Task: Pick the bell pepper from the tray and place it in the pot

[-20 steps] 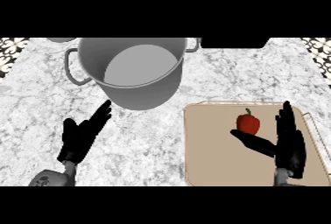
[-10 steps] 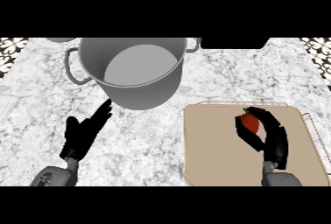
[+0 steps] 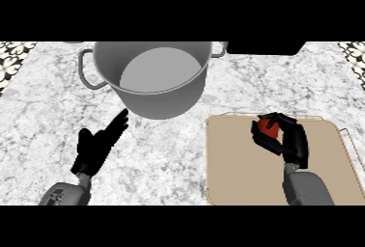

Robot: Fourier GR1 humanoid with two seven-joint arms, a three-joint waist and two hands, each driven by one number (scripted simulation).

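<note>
A red bell pepper (image 3: 266, 127) sits over the back part of the tan tray (image 3: 235, 169) at the right. My right hand (image 3: 288, 140) is shut on the pepper, its fingers and thumb curled round it so only part of the red shows. The grey metal pot (image 3: 158, 77) stands at the back centre, empty, with handles at both sides. My left hand (image 3: 98, 146) rests open on the counter at the left, its fingers stretched toward the pot's base.
The tray has a thin wire rim (image 3: 345, 140) along its right side. White marble counter (image 3: 43, 120) spreads around the pot and tray. A dark object (image 3: 260, 47) lies at the back edge, right of the pot.
My right hand moved in over the pepper and curled its fingers round it. The left hand and the pot stayed where they were.
</note>
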